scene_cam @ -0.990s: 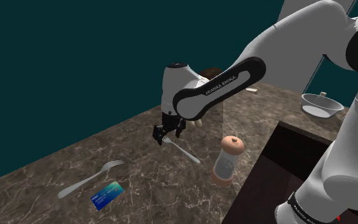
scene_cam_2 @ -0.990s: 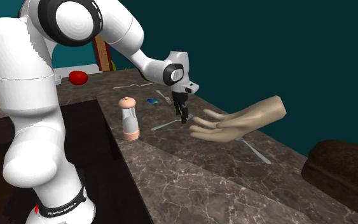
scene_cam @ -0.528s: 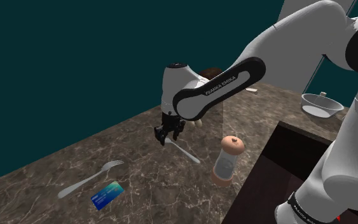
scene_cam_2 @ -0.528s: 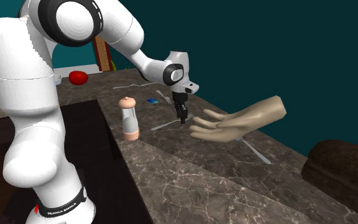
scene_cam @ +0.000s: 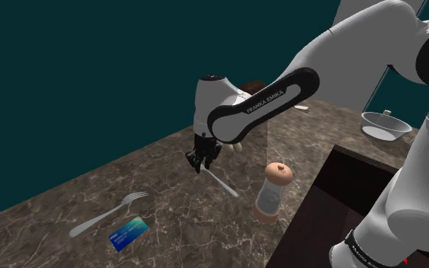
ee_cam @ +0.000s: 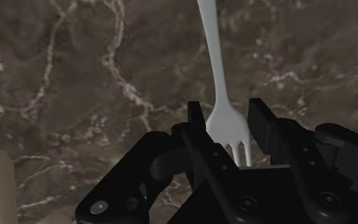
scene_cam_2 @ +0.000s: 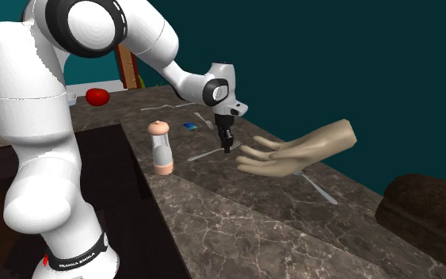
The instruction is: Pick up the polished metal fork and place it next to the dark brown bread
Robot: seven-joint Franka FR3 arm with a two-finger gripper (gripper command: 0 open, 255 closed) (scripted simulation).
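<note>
Clamped narrowly at its tined head by the matte black two-finger gripper (ee_cam: 227, 109): smooth pale metal fork (ee_cam: 212, 51), slim handle slanted over the veined brown marble counter (scene_cam: 52, 205), well apart from the rough dark-brown bread loaf (scene_cam_2: 427, 214).

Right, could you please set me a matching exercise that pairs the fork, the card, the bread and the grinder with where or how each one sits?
Things:
1. fork
2. card
3. bread
4. grinder

Descriptions:
A. dark brown, at the second exterior view's lower right
B. standing upright, tan top
C. tined end at the tool
D. blue, lying flat beside a second fork

Pairs: 1-C, 2-D, 3-A, 4-B
</note>
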